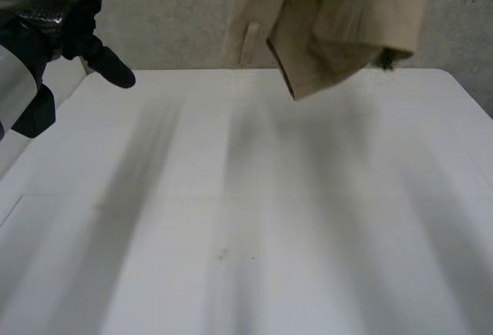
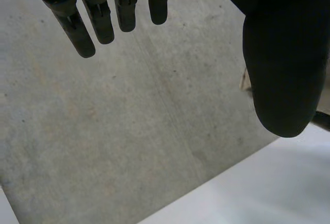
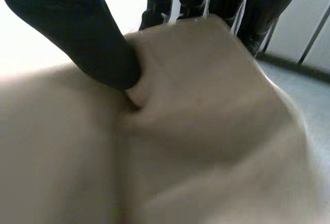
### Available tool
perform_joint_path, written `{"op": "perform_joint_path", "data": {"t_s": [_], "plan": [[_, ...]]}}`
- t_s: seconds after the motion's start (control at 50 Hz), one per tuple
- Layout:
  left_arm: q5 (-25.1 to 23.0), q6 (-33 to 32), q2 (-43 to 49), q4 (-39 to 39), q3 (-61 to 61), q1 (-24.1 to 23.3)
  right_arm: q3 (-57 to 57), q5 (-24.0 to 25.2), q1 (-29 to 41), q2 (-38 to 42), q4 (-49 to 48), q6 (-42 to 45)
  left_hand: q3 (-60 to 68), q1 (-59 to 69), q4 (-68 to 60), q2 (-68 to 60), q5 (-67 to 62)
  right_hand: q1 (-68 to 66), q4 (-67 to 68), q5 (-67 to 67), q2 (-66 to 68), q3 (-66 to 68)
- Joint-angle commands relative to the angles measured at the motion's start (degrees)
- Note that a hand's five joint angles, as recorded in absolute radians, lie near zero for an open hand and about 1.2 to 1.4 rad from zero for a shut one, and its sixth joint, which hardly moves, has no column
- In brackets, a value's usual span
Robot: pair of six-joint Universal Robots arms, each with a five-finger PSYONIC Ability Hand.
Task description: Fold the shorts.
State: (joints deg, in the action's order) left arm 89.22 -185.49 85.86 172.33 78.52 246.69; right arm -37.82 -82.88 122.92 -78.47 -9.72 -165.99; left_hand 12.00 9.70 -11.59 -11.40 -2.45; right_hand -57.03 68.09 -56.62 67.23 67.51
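The beige shorts (image 1: 331, 19) hang bunched in the air above the far edge of the white table (image 1: 254, 219), right of centre. In the right wrist view the thumb of my right hand (image 3: 98, 38) presses into the shorts (image 3: 206, 131) against the fingers behind the cloth, so the hand is shut on them. My left hand (image 1: 96, 54) hovers over the table's far left corner, away from the shorts. Its own wrist view shows my left hand (image 2: 281, 69) with straight fingers (image 2: 100, 20) spread over the grey floor, holding nothing.
A grey floor (image 2: 129, 131) lies beyond the table's far and right edges. The table's corner (image 2: 268, 188) shows below the left hand.
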Motion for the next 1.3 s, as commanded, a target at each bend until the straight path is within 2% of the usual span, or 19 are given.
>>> {"op": "perform_joint_path", "data": {"t_s": [0.02, 0.06, 0.08, 0.14, 0.16, 0.22, 0.24, 0.26, 0.3, 0.38, 0.54, 0.72, 0.94, 1.06, 1.18, 1.26, 1.3], "plan": [[-0.01, 0.04, -0.70, 0.64, 0.15, 0.11, -26.55, 0.00, 0.48, 1.98, 8.55, 1.36, -2.00, 0.30, 1.59, 1.40, 2.45, -22.97, 11.91, -13.38, 12.77, 12.49], [-0.01, 0.04, -0.70, 0.64, 0.23, 0.11, -30.80, 0.00, 0.83, 5.41, 13.21, 3.55, -2.00, 0.30, 1.59, 1.40, 2.45, -22.97, 11.91, -13.38, 12.77, 12.49], [-0.01, 0.04, -0.70, 0.64, 0.23, 0.11, -33.43, -0.18, 1.79, 10.91, 20.29, 7.74, -2.00, 0.30, 1.59, 1.40, 2.45, -22.97, 11.91, -13.38, 12.77, 12.49], [-0.01, 0.04, -0.61, 0.64, 0.32, 0.02, -34.51, -1.58, 3.73, 19.82, 33.24, 15.93, -2.00, 0.30, 1.59, 1.40, 2.45, 1.62, -12.67, 11.20, -11.81, -12.10], [-0.01, 0.04, -0.61, 0.64, 0.41, 0.02, -34.77, -2.20, 4.26, 24.19, 38.76, 19.53, -2.00, 0.30, 1.59, 1.40, 2.45, 17.02, -28.08, 26.61, -27.22, -27.50], [-0.01, -0.05, -0.26, 0.64, 0.41, -0.07, -35.21, -3.25, 4.61, 24.77, 35.76, 18.69, -2.00, 0.30, 1.59, 1.40, 2.45, 38.65, -49.70, 48.23, -48.84, -49.12], [-0.01, -0.05, -0.08, 0.64, 0.50, -0.07, -35.82, -3.26, 4.09, 21.81, 31.74, 17.21, -2.00, 0.30, 1.59, 1.40, 2.45, 45.54, -56.59, 55.12, -55.73, -56.01], [-0.01, -0.05, 0.09, 0.64, 0.50, -0.15, -35.92, -3.17, 3.48, 19.60, 29.87, 16.32, -2.00, 0.30, 1.59, 1.40, 2.45, 46.77, -57.83, 56.36, -56.96, -57.25], [-0.01, -0.05, 0.18, 0.64, 0.59, -0.16, -36.70, -2.99, 0.85, 11.90, 25.05, 13.52, -2.00, 0.30, 1.59, 1.40, 2.45, 47.03, -58.09, 56.62, -57.23, -57.51], [-0.01, -0.05, 0.36, 0.64, 0.59, -0.24, -38.20, -2.99, -2.85, 3.61, 19.50, 7.81, -2.00, 0.30, 1.59, 1.40, 2.45, 47.03, -58.09, 56.62, -57.23, -57.51], [-0.19, -0.31, 0.53, 0.11, -0.12, -0.51, -40.66, -6.23, -11.36, -7.39, 14.91, -1.61, -2.00, 0.30, 1.59, 1.40, 2.45, 47.03, -58.09, 56.62, -57.23, -57.51], [-0.19, -0.23, 2.47, -6.04, -2.14, -0.42, -37.33, -13.01, -14.72, -10.30, 18.24, -2.59, -2.00, 0.30, 1.59, 1.40, 2.45, 47.03, -58.09, 56.62, -57.23, -57.51], [-0.10, -0.05, 2.29, -6.66, -2.05, -0.68, -36.53, -13.28, -14.90, -10.13, 20.18, -2.50, -2.00, 0.30, 1.59, 1.40, 2.45, 47.03, -58.09, 56.62, -57.23, -57.51], [-0.36, -0.22, 2.21, -5.96, -0.38, -0.86, -37.15, -9.59, -14.29, -9.78, 20.53, -0.74, -2.00, 0.30, 1.59, 1.40, 2.45, 47.03, -58.09, 56.62, -57.23, -57.51], [-0.45, -0.84, 2.99, -3.32, 3.48, -2.96, -41.00, 2.60, -14.28, -6.54, 24.82, 9.95, -2.00, 0.30, 1.59, 1.40, 2.45, 47.03, -58.09, 56.62, -57.23, -57.51], [-0.45, -3.91, 6.50, -1.21, 8.92, -3.93, -47.22, 7.02, -14.72, -4.16, 26.42, 14.19, 0.06, 2.36, -0.47, -0.66, 0.39, 47.03, -58.09, 56.62, -57.23, -57.51], [-0.45, -6.72, 8.96, 1.77, 13.14, -4.55, -50.23, 7.20, -14.81, -3.98, 25.11, 14.55, 0.90, 3.21, -1.31, -1.50, -0.45, 47.03, -58.09, 56.62, -57.23, -57.51]]}}
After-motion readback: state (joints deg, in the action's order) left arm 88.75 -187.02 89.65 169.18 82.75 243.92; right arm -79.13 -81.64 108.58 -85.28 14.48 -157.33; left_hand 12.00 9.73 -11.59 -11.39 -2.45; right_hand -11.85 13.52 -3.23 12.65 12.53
